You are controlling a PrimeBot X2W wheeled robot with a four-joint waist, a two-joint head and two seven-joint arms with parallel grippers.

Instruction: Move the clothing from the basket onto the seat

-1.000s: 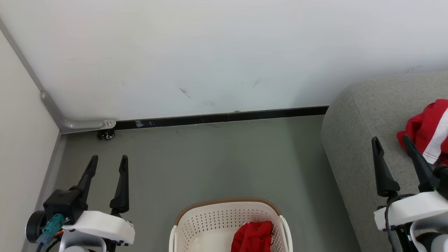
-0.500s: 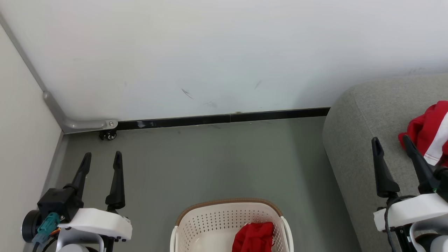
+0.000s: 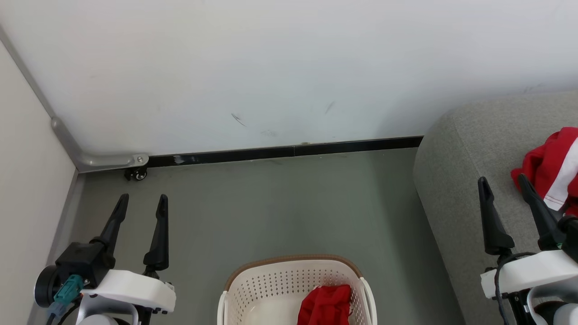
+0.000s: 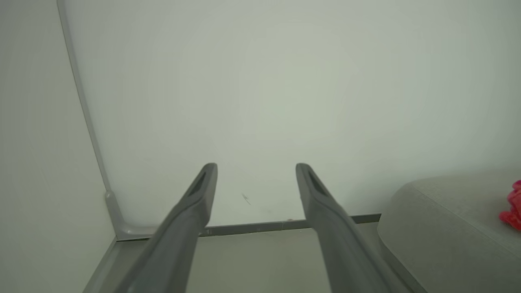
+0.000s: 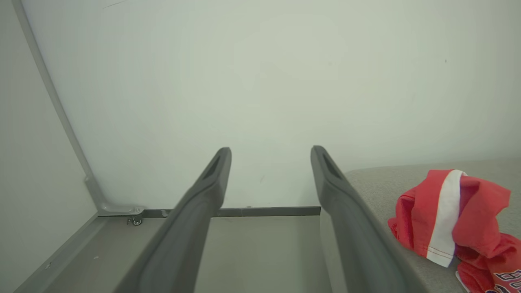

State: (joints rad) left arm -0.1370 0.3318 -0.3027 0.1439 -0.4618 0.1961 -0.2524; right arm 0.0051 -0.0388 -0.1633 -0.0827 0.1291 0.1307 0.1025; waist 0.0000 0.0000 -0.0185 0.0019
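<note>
Both hands stood wide open w/ nothing in them: left hand (image 3: 143, 197) above the bare floor (image 3: 280, 207), right hand (image 3: 502, 178) over the seat (image 3: 465, 144), each w/ 2 long dark fingers pointing toward the wall (image 3: 289, 67).

Count: 2 hands, 1 basket (image 3: 293, 260), 1 seat, 2 red pcs of clothing. Of these, one garment (image 3: 326, 304) lay crumpled in the basket's right part, thin fabric. The other garment (image 3: 548, 164) sat bunched on the seat just beside the right hand, red w/ a broad white stripe and a stitched hem.

Black-and-white lettering showed at its lower edge in the right wrist view, too cut off to read.

Basket was cream plastic, sides perforated w/ rows of small holes, brown band round the rim, white handles. Seat was rounded, grey woven fabric. Floor was grey-green, wall white w/ a few scuffs, black skirting (image 3: 289, 151) along its foot, 1 small caster (image 3: 137, 174) near the corner.
</note>
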